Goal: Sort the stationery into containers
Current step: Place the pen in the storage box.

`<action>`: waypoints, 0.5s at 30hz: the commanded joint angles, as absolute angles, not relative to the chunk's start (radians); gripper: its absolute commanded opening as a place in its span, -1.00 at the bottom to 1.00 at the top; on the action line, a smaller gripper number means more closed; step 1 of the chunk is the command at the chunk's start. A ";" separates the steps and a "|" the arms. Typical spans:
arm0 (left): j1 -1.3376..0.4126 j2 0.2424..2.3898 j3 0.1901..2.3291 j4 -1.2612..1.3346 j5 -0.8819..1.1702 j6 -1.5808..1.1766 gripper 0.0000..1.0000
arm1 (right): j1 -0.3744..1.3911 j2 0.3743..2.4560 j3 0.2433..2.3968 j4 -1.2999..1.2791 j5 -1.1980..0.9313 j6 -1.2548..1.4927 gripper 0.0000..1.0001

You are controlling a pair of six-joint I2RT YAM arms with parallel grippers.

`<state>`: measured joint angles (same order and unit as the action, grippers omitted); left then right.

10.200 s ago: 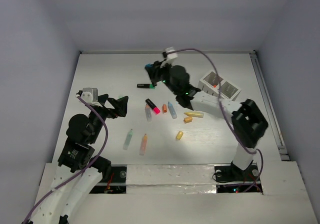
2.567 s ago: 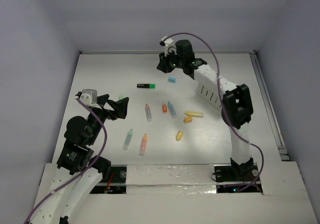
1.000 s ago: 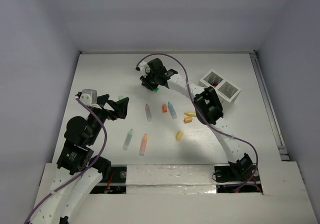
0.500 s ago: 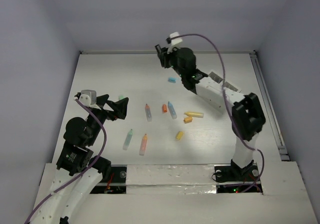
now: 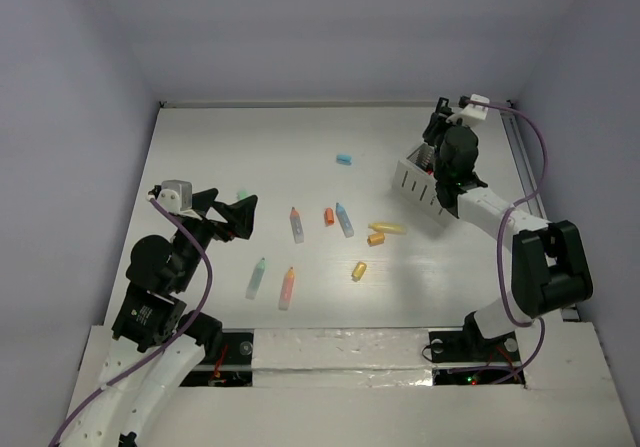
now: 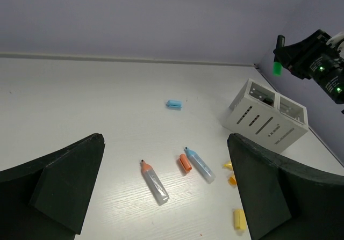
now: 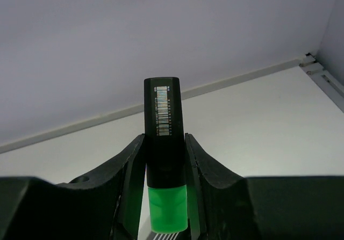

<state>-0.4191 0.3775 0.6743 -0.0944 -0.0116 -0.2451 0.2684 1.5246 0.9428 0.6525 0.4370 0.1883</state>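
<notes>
A green highlighter point(image 7: 164, 159), black-bodied with a barcode label and a green end, is gripped by the right gripper point(image 7: 164, 140), whose jaws are closed snugly against its two sides. From the left wrist camera, the highlighter hangs in the air over the far end of the white box point(image 6: 271, 123), not touching it. The box sits on the table point(image 5: 250, 147), with two open-topped compartments showing and slots cut into its long side wall.

The rest of the stationery lies loose on the table off that slotted side of the box. Nearest the box, a yellow marker point(image 5: 388, 228) and a short orange-yellow cap point(image 5: 376, 238) lie just beside each other. A yellow cap point(image 5: 359, 270) lies apart from them, further from the box and toward the arm bases. Farther out, a light blue marker point(image 5: 344, 220), an orange cap point(image 5: 329, 216) and a clear marker with an orange tip point(image 5: 296, 224) lie side by side, near one another but apart. A light blue cap point(image 5: 344, 158) sits alone, roughly level with the box's far end. Farthest from the box, a mint marker point(image 5: 256, 278) and an orange marker point(image 5: 287, 287) lie next to each other.

The left gripper point(image 5: 243, 215) hovers above the table, well apart from the box. Its jaws are spread wide with nothing between them.
</notes>
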 commanded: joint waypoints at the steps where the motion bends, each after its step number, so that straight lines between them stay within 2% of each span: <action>1: -0.423 0.376 0.700 -0.040 -0.006 -0.250 0.98 | 0.258 1.515 0.927 0.738 0.469 0.212 -0.92; 15: -0.423 0.383 0.701 -0.038 -0.006 -0.249 0.98 | 0.249 1.628 0.916 0.724 0.471 0.259 -0.92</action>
<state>-0.4191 0.3775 0.6743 -0.0944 -0.0116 -0.2447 0.2543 1.6379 0.9169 0.6571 0.4423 0.2264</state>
